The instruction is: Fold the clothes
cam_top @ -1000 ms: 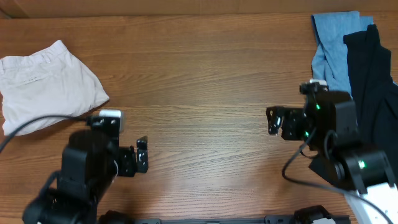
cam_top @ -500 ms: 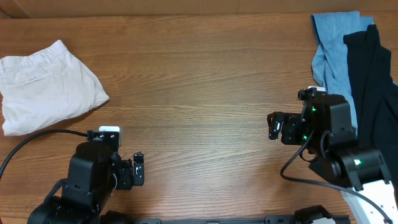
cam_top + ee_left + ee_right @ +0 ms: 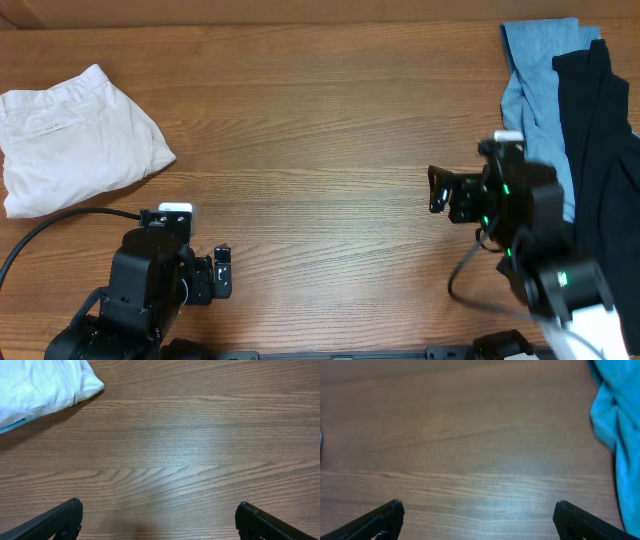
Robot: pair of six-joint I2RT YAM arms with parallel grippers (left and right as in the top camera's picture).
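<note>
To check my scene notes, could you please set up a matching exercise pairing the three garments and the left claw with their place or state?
1 cream shorts
2 light blue garment
3 black garment
4 left claw

A open, above the table
B right edge, overlapping another garment
C far left
D far right, partly covered

Pairs: 1-C, 2-D, 3-B, 4-A

Folded cream shorts (image 3: 78, 135) lie far left; blue garment (image 3: 533, 75), black garment (image 3: 600, 140) far right.
</note>
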